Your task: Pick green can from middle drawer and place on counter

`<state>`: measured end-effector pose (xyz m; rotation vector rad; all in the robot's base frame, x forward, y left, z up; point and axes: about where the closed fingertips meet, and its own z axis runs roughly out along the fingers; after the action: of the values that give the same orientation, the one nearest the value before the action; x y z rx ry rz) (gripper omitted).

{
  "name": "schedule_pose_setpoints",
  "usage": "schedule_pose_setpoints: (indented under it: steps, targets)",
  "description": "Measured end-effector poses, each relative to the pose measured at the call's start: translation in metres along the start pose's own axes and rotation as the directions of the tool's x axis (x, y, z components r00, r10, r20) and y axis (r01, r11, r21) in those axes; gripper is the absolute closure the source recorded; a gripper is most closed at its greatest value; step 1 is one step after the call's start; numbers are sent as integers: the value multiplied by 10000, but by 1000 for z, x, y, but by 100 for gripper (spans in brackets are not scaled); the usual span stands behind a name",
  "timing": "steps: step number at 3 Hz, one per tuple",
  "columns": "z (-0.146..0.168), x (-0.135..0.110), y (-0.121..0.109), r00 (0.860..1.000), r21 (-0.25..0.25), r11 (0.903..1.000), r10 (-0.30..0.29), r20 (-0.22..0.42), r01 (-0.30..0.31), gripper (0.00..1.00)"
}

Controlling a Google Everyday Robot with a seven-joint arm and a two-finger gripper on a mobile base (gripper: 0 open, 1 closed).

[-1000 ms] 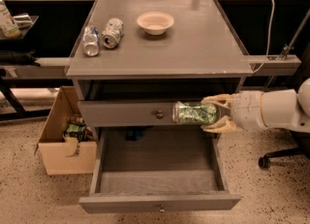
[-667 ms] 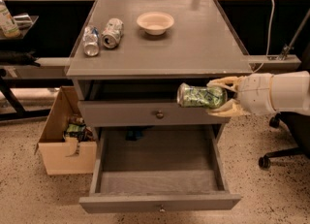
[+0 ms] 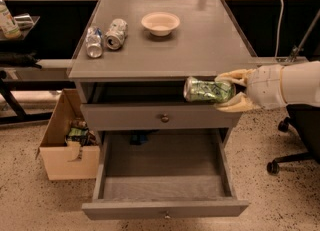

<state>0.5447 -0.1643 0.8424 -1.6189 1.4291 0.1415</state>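
- Presently, counter (image 3: 200, 45): grey top fills the upper middle. Its 5 o'clock quarter lies bare, the bowl (image 3: 160, 23) sits at 12 and the silver cans (image 3: 93, 42) at 10.
- Drawer (image 3: 165, 167): pulled out at the cabinet's 6 o'clock, floor bare, no can in it.
- Gripper (image 3: 222, 93): reaches in from 3 o'clock, just off the counter's front right corner. One pale finger is above the green can and one below, clenched on it.
- Green can (image 3: 206, 90): held on its side, clear of the drawer, just under the level of the counter's front edge and in front of it.
- Step, as judged: pick done and carry under way; placing not yet done.
- Next move, as judged: raise the can above the front lip, bring it toward 11 o'clock over the bare patch, lower it and let go. The lip is the likely snag, and the can may roll if set down on its side.
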Motion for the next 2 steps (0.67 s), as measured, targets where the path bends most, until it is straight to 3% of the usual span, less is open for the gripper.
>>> schedule_pose_setpoints:
  steps: [2]
  targets:
    - [9,7,-49,9963,-185,9970,744,-420,-753,100]
